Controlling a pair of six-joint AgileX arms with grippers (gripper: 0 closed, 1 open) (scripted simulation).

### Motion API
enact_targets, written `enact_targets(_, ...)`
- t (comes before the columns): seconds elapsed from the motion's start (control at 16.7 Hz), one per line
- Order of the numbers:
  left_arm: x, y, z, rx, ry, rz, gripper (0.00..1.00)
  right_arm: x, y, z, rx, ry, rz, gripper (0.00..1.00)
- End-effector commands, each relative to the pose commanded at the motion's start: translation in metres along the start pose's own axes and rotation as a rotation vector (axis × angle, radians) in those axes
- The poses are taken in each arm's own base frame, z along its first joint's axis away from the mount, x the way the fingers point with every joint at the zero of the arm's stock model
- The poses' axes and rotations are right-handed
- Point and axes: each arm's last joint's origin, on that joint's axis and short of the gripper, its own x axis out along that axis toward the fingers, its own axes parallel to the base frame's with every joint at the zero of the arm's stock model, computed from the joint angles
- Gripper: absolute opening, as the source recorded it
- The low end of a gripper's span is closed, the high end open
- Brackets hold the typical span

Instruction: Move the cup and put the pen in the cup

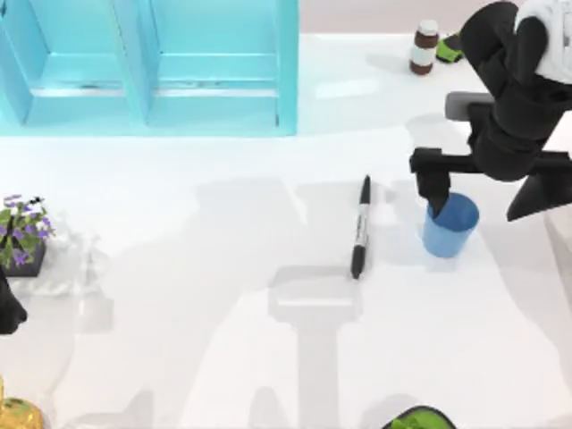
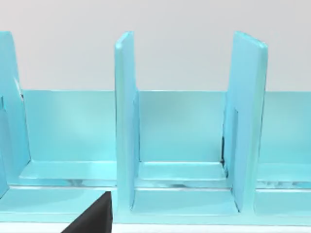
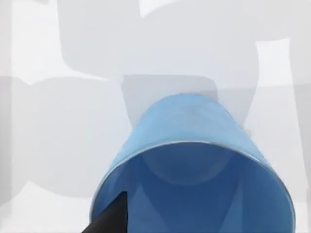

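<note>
The blue cup stands upright on the white table at the right. The black pen lies flat just to its left, running front to back and apart from the cup. My right gripper hangs over the cup, open wide. One finger dips at the cup's left rim, the other stands off to the cup's right. In the right wrist view that finger sits just inside the rim of the cup. My left arm is parked at the table's left edge.
A turquoise rack fills the back left and faces the left wrist camera. A brown white-capped bottle and a green item stand at the back right. A flower pot sits far left, with a green object at the front edge.
</note>
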Motion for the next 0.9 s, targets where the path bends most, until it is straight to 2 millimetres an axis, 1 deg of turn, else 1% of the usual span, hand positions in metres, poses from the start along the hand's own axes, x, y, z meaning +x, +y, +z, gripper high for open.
enact_targets(0.36,0.0,0.0,0.0,0.0,0.0,0.0,1.0,-0.001,-0.001,0.001,0.002,0.0,0.0,1.0)
enact_targets(0.48,0.0,0.0,0.0,0.0,0.0,0.0,1.0,-0.007,0.001,0.003,0.004,0.007,0.0,1.0)
enact_targets(0.54,0.0,0.0,0.0,0.0,0.0,0.0,1.0,-0.013,0.002,0.006,0.005,0.01,-0.001,1.0)
enact_targets(0.66,0.0,0.0,0.0,0.0,0.0,0.0,1.0,-0.035,0.005,0.012,0.007,0.015,-0.002,1.0)
enact_targets(0.78,0.0,0.0,0.0,0.0,0.0,0.0,1.0,-0.068,0.008,0.016,0.007,0.01,-0.002,1.0)
enact_targets(0.9,0.0,0.0,0.0,0.0,0.0,0.0,1.0,-0.101,0.009,0.015,0.005,0.006,-0.003,1.0)
